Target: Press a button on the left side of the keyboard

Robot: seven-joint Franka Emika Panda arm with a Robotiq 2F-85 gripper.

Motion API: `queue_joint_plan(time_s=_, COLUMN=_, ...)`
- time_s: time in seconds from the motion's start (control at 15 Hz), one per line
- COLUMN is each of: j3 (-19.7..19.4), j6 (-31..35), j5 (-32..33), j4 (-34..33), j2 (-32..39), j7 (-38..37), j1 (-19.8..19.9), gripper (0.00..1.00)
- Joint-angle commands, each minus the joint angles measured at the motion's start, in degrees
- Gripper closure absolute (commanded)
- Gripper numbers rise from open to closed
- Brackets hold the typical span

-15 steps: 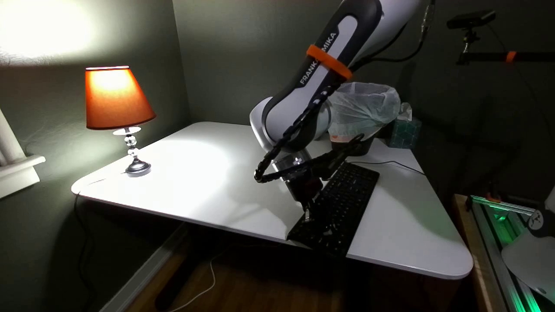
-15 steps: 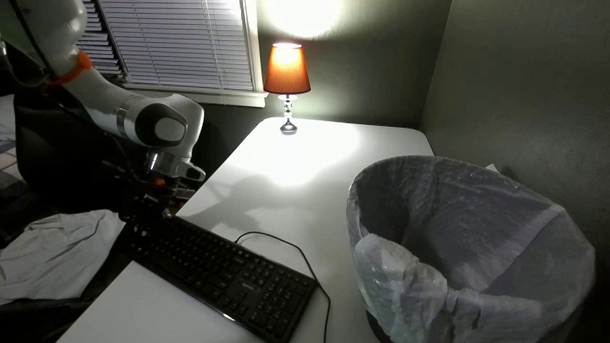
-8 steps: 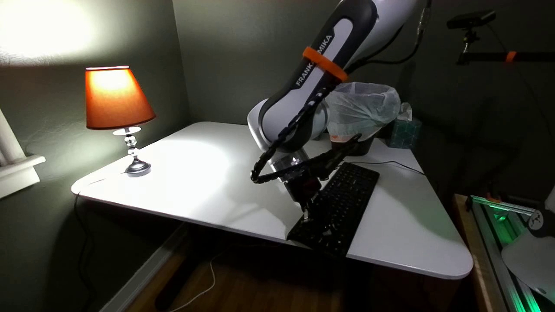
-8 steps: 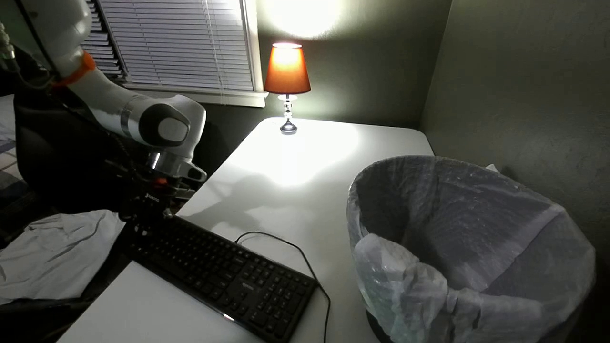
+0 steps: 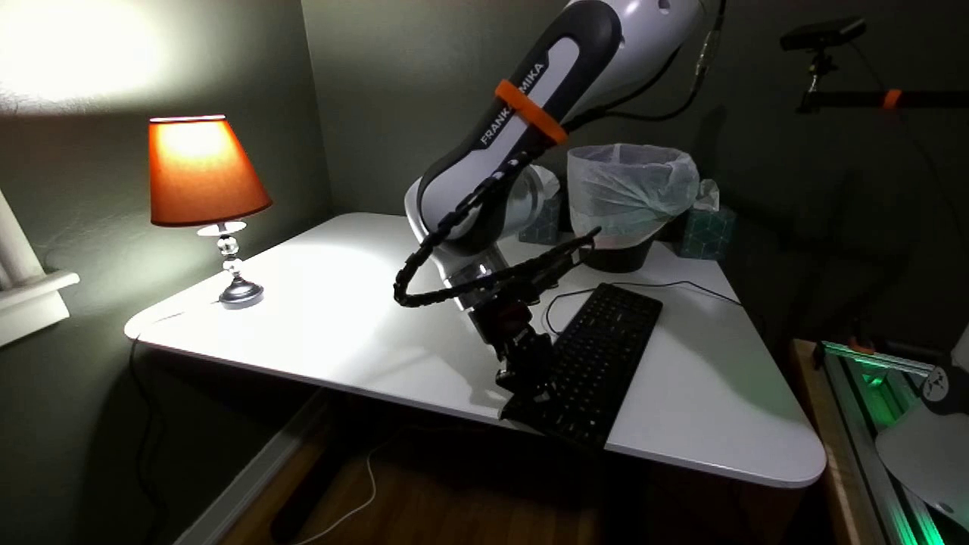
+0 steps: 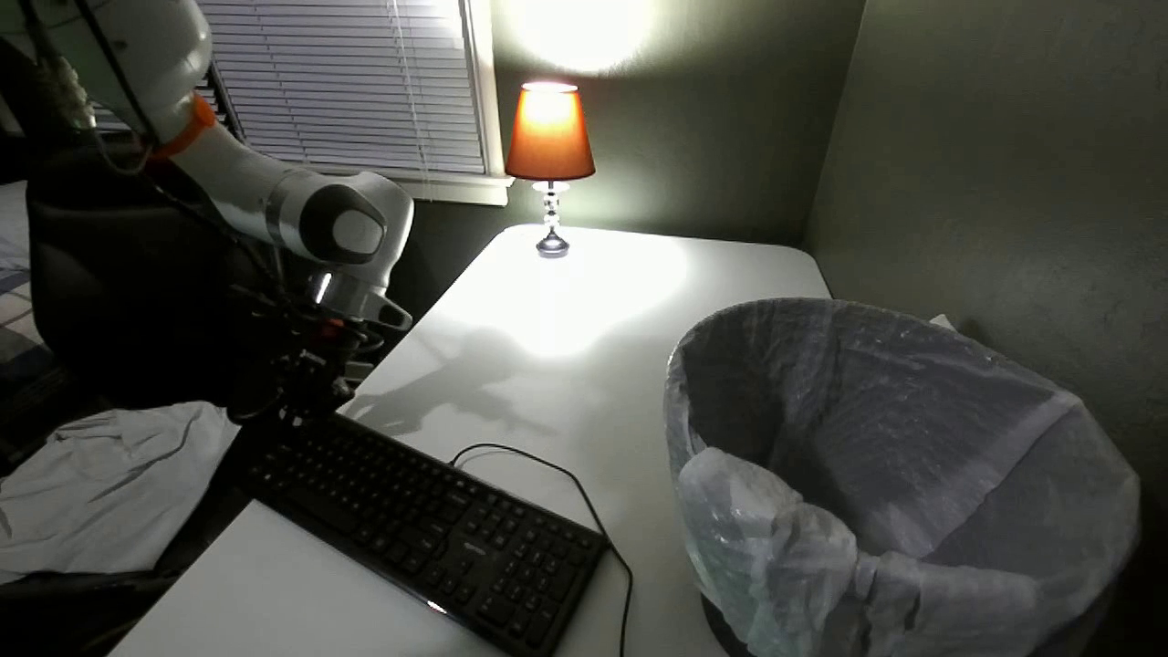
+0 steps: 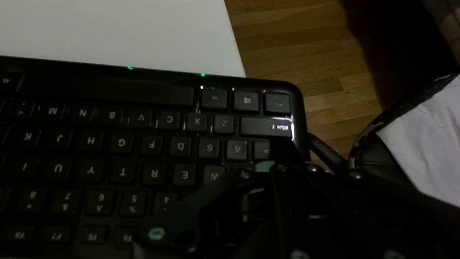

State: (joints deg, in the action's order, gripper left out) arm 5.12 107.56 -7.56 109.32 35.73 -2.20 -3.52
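Fingers (image 7: 287,154) over left end of keyboard (image 6: 433,525), shifted toward lamp (image 6: 550,137), keyboard unmoved

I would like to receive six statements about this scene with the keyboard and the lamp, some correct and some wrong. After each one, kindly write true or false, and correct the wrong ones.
1. The gripper is at the left end of the keyboard. True.
2. The whole keyboard rests on the table. False: in the wrist view, its left end juts past the table's edge.
3. The lamp is switched off. False: the lamp glows in both exterior views.
4. In the wrist view, the letters on the keys appear upside down. True.
5. The bin has a plastic liner. True.
6. The cloth lies on the keyboard. False: the cloth is apart from it, off the table.
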Motion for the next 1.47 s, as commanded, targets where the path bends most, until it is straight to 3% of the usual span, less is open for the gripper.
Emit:
queue_joint_plan(time_s=0.0, j3=-0.1, j6=-3.0, j5=-0.9, j4=-4.9, j2=2.9, j7=-0.1, j1=-0.3, gripper=1.00)
queue_joint_plan(time_s=0.2, j3=0.3, j6=-4.8, j5=-0.2, j4=-6.3, j2=2.1, j7=-0.4, j1=-1.2, gripper=1.00)
queue_joint_plan(time_s=0.33, j3=0.3, j6=-5.1, j5=0.4, j4=-6.4, j2=1.3, j7=-1.1, j1=-2.0, gripper=0.73)
queue_joint_plan(time_s=1.0, j3=-1.5, j6=-4.1, j5=6.3, j4=-6.2, j2=-4.2, j7=-9.9, j1=-6.4, gripper=0.01)
queue_joint_plan(time_s=1.4, j3=-1.5, j6=-5.1, j5=9.1, j4=-3.6, j2=-9.0, j7=-13.9, j1=-7.4, gripper=0.00)
